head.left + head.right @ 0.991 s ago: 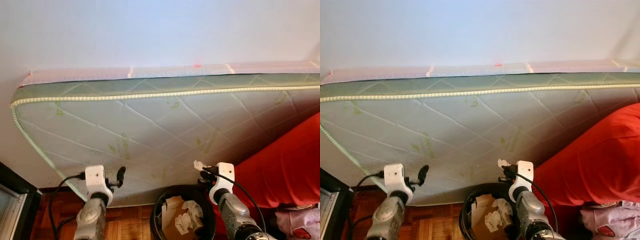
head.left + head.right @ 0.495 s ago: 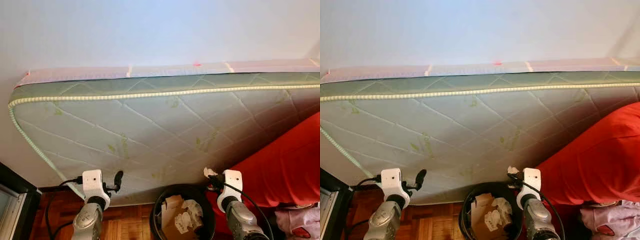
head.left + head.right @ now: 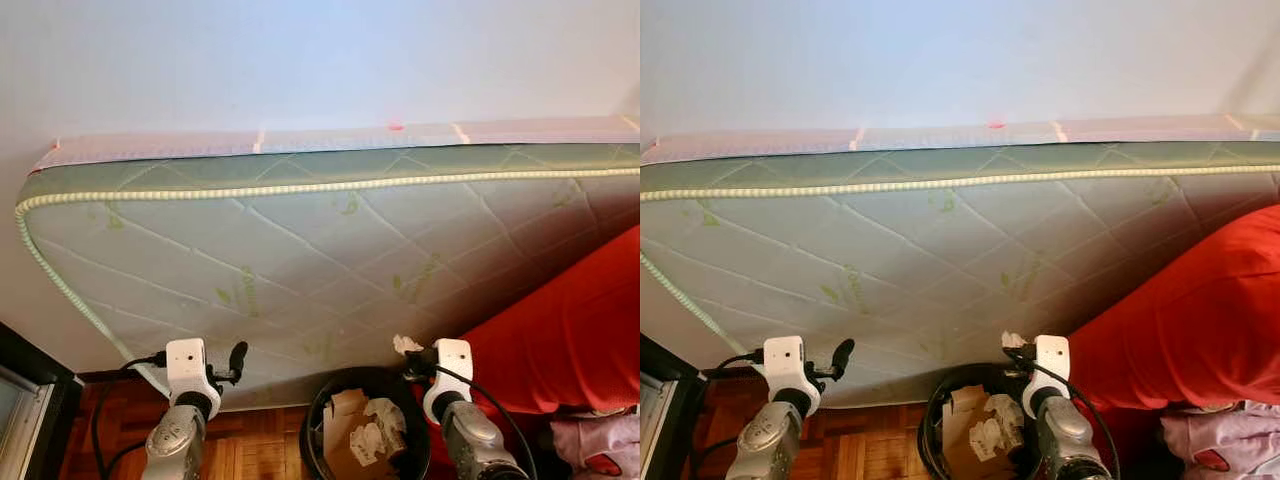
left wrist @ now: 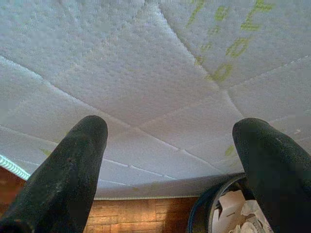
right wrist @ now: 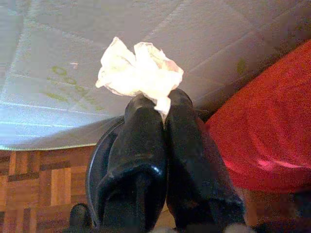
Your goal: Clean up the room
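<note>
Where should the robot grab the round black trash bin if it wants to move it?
Probably the bin is best gripped by its open top rim, coming from above. The near-left arc looks freest: mattress behind, red cover on its right. The left hand is open; the right hand holds crumpled paper.

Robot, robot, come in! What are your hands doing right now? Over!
Right gripper shut on crumpled tissue, above the black trash bin. Left gripper open, holding nothing, facing the mattress. Nothing blocking the bin.
</note>
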`<state>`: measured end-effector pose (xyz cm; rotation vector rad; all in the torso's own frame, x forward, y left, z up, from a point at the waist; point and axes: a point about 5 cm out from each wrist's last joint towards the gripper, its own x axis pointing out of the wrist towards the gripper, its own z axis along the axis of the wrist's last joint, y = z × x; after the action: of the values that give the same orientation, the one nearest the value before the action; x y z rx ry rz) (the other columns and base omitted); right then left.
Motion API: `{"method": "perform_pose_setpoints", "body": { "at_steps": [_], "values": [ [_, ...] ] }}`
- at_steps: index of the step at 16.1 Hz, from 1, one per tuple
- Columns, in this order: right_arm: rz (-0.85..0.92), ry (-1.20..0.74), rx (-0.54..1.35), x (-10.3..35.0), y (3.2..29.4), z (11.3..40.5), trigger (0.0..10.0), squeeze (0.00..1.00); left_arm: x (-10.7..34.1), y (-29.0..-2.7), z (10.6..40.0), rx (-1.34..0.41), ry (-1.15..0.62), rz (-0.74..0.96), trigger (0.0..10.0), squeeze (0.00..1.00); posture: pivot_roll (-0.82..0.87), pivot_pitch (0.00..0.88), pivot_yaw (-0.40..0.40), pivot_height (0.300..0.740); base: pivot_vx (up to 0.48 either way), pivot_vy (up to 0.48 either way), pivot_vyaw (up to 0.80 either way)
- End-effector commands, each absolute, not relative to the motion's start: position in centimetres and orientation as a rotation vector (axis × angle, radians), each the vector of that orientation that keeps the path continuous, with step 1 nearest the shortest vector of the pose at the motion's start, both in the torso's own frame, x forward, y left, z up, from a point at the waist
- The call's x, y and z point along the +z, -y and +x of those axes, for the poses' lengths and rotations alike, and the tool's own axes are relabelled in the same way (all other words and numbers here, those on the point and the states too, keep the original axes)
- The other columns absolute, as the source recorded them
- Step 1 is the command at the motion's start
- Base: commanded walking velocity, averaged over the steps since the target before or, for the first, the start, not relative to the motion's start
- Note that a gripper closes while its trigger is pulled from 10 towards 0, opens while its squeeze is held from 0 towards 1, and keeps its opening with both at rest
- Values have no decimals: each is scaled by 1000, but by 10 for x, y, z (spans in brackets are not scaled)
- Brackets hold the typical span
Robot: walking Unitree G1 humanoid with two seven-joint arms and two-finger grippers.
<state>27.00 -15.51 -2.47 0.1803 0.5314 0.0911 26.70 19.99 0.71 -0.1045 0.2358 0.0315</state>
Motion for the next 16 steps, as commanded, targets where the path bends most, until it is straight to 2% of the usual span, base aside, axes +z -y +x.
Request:
{"method": "perform_pose_setpoints", "body": {
  "at_steps": [1, 5, 6, 8, 9, 16],
  "values": [
    [172, -539, 97, -26, 155, 269, 10000, 0, 5, -201, 264, 37, -252, -108, 10000, 0, 202, 135, -59, 740, 0, 0, 0],
    [161, -563, 106, -29, 156, 266, 10000, 0, 5, -201, 265, 35, -256, -109, 10000, 0, 202, 137, -60, 740, 0, 0, 0],
    [160, -568, 106, -30, 156, 264, 10000, 235, 5, -201, 265, 33, -258, -110, 10000, 0, 202, 138, -60, 740, 0, 0, 0],
    [160, -576, 101, -32, 157, 262, 10000, 812, 4, -201, 264, 35, -262, -112, 10000, 0, 202, 138, -60, 740, 0, 0, 0],
    [159, -578, 100, -32, 158, 261, 10000, 980, 4, -201, 264, 35, -264, -111, 10000, 0, 202, 138, -60, 740, 0, 0, 0],
    [166, -607, 121, -35, 156, 258, 10000, 988, 4, -200, 266, 30, -272, -105, 10000, 0, 203, 136, -61, 740, 0, 0, 0]
  ]
}}
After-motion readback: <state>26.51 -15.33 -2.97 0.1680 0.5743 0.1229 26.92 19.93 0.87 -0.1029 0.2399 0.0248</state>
